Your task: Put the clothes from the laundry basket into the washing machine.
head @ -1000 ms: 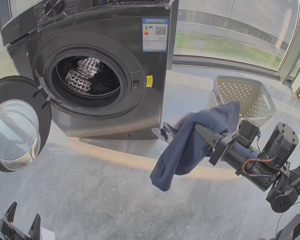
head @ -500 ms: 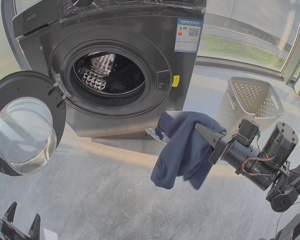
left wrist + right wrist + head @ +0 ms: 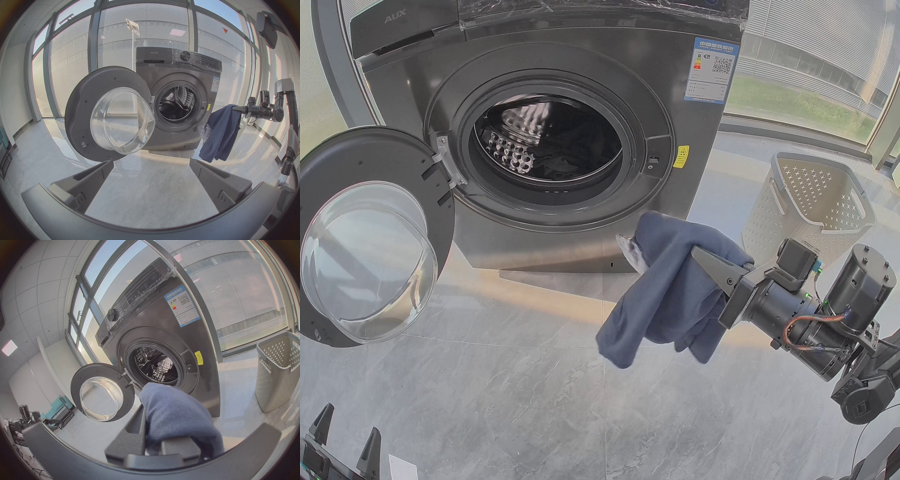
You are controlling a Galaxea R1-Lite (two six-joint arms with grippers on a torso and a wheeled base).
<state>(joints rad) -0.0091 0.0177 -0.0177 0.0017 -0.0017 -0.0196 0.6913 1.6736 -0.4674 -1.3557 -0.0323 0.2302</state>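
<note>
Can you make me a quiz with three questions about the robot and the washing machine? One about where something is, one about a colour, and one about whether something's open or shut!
1. Where is the laundry basket, compared with the washing machine?
A. On top of it
B. On the floor, to its right
C. On a shelf above it

2. What colour is the cloth in the right gripper?
A. Red
B. Yellow
C. Dark blue

3. How is the machine's door?
A. Swung open
B. Shut
C. Missing

Answers:
1 B: the basket stands on the floor, right of the machine.
2 C: the hanging cloth is dark blue.
3 A: the door is swung wide, showing the drum.
</note>
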